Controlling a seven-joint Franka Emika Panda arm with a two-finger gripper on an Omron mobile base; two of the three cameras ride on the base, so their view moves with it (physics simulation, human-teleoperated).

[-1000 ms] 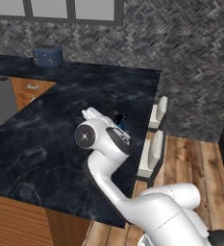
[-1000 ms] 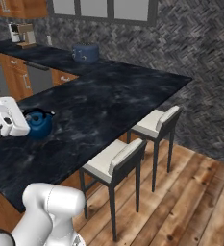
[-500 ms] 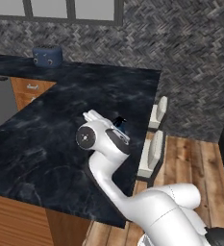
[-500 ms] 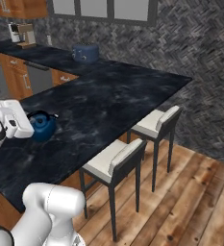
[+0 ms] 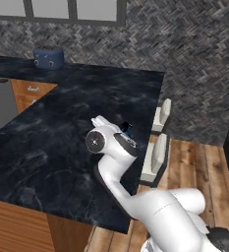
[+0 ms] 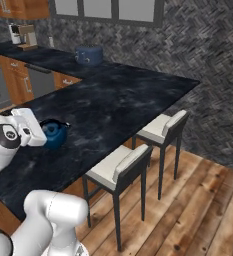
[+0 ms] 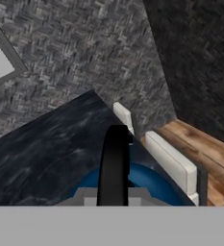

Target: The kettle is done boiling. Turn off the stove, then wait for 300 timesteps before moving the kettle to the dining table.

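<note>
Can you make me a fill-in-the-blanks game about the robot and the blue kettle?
1. The kettle is the colour ____.
2. The gripper is shut on the kettle's black ____.
3. Beside the dining table stand two white ____.
4. The floor is made of ____.

Missing words: blue; handle; stools; wood.

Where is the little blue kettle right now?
In the right base view the kettle is at the left, over the dark table near its stool-side edge, right beside the robot's white hand and across from the nearer stool.
</note>
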